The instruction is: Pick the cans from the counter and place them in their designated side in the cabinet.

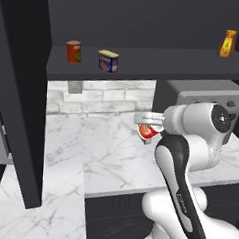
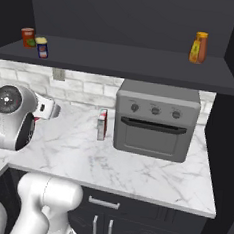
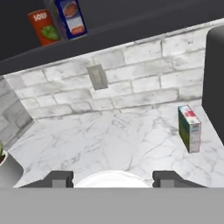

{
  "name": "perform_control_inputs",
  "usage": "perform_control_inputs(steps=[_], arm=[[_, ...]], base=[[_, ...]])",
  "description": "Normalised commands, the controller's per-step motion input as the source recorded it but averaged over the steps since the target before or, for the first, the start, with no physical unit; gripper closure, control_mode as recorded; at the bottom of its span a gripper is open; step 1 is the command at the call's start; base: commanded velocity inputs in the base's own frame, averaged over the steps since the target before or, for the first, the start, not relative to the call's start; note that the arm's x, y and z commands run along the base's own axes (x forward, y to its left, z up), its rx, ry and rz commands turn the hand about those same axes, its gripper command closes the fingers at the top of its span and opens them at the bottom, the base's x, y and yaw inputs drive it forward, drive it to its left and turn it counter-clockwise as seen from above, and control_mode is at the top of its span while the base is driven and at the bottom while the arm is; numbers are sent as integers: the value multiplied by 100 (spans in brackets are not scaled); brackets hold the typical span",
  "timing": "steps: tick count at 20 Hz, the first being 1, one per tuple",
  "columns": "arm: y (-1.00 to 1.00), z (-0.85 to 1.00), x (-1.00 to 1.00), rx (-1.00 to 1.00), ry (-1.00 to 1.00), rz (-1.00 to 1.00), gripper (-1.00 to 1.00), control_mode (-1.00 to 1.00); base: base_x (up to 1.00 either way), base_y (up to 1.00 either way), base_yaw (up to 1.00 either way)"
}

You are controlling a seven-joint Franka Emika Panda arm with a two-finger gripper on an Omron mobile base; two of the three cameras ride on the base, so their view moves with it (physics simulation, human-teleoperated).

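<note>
Between your tool's (image 1: 147, 124) fingers sat the short red can (image 1: 147, 131), clamped and lifted off the tabletop (image 1: 109, 156). Above and to its left, the boxy tin (image 1: 108, 60) stood on the cabinet (image 1: 145, 60) shelf beside an orange-red can (image 1: 73, 51).

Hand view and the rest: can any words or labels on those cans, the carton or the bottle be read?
"SOUP": white letters on the orange-red can with a green mark, on the dark cabinet shelf.
Boxy tin with dark blue label: print too blurred to read.
Green-and-white carton on the white marble counter: no legible text.
Orange bottle: label too small.
</note>
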Motion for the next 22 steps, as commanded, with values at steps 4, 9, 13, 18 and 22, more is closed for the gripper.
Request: perform_control_inputs(steps=[4,9,13,18,22], arm=[[6,23,-9,0,-5,3,100,-100],[10,23,-5,0,-4,2,100,-100],[7,18,-8,0,0,2,100,-100],[7,14,-9,-3,0,3,100,-100],[11,15,-11,-2,0,3,100,-100]], base=[[0,0,0],[0,0,0],[0,0,0],[0,0,0],[0,0,0]])
